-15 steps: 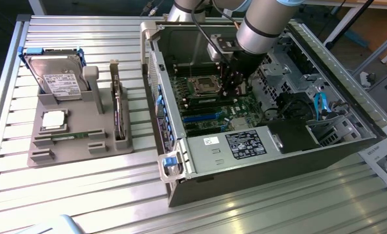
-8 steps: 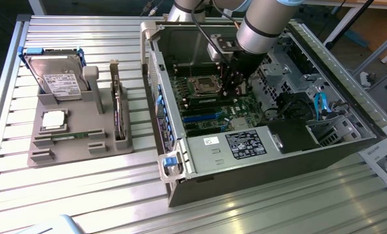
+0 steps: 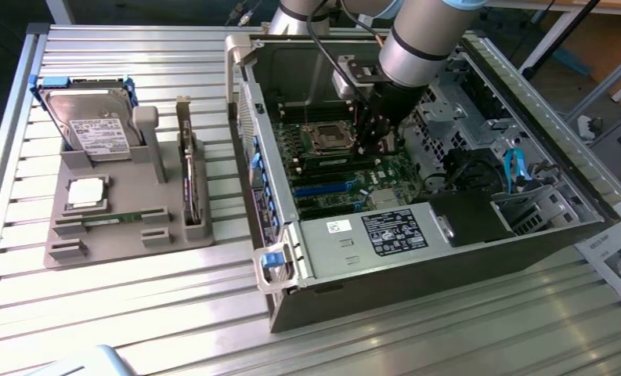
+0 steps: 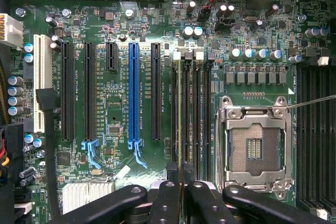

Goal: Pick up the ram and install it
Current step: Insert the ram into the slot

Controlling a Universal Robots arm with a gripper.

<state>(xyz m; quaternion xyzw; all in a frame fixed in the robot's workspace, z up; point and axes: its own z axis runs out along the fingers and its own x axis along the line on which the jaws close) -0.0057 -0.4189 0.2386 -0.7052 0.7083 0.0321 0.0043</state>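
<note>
Nearest the wrist camera, the black fingers (image 4: 167,203) of the jaws are seen pressed in on the ram (image 4: 180,129), which is pinched between them and viewed edge-on as a thin strip. The ram is held on edge in line with the bank of black memory slots (image 4: 197,119) directly beneath the jaws. Whether it is seated in a slot or held just above one cannot be told.

Just beside the jaws, on one side of that bank, the open processor socket (image 4: 254,140) with its metal frame is found. On the other side a row of long expansion slots is laid out, among them a blue slot (image 4: 134,93). All are carried on the green motherboard (image 4: 115,24).

In the exterior view the jaws are placed by the arm (image 3: 425,39) deep inside the open computer case (image 3: 321,258). Well apart from the jaws, outside the case, a grey holder (image 3: 122,235) is set on the slatted bench (image 3: 132,321). It carries a hard drive (image 3: 91,125), a silver-topped processor chip (image 3: 88,192) and a dark expansion card (image 3: 190,184) stood on edge.
</note>
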